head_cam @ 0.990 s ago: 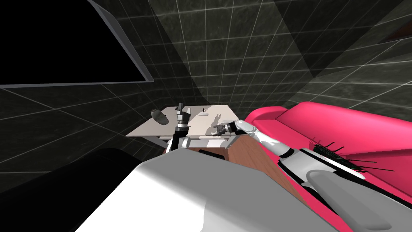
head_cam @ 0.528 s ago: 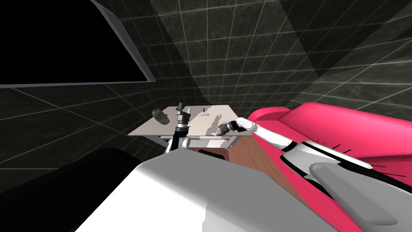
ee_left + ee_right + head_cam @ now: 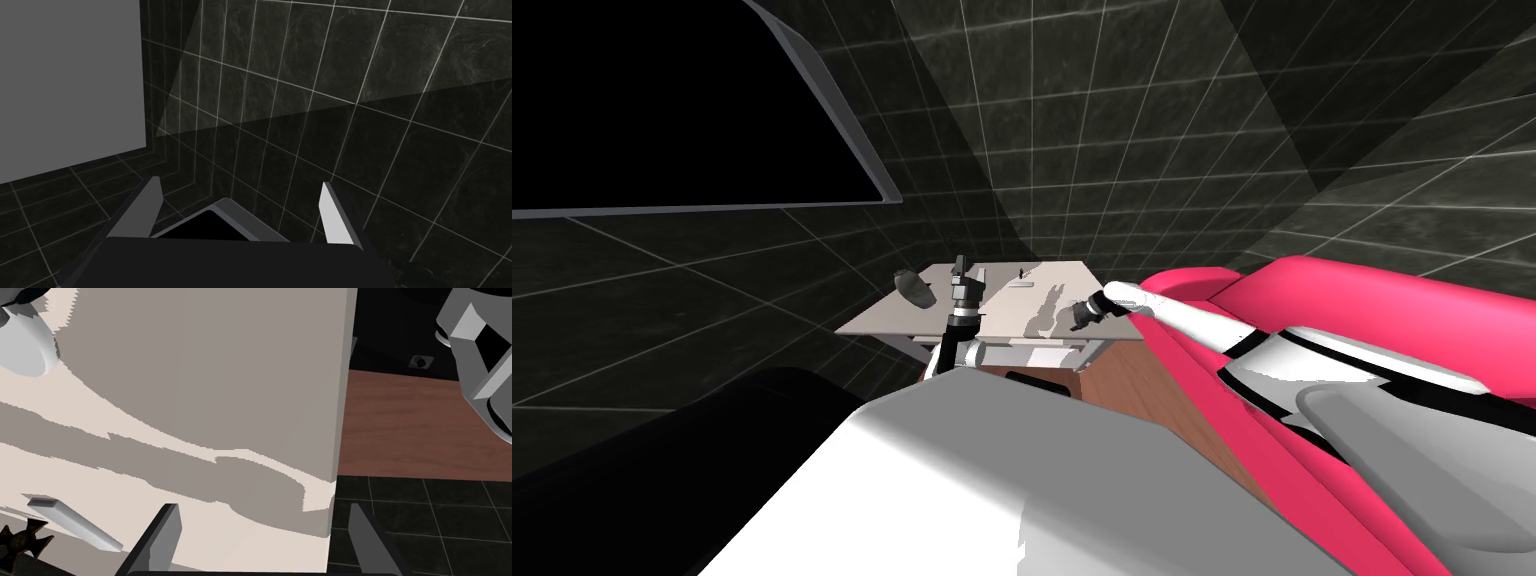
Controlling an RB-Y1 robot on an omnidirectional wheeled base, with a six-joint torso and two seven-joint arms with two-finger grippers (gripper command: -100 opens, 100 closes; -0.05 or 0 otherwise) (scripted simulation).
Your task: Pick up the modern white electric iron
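Over the table's (image 3: 897,315) 6 o'clock edge, the right gripper (image 3: 265,538) is spread wide and empty, touching nothing, with one finger above the tabletop and the other past its edge. The iron (image 3: 911,288) lies at the table's 9 o'clock edge, well apart. Between them the left gripper (image 3: 240,210) stands raised, likewise spread and empty.

The iron (image 3: 912,288) sits at the left edge of the counter (image 3: 1002,312); a bar (image 3: 1019,285) lies near its back; a sofa (image 3: 1392,310) stands to its right.
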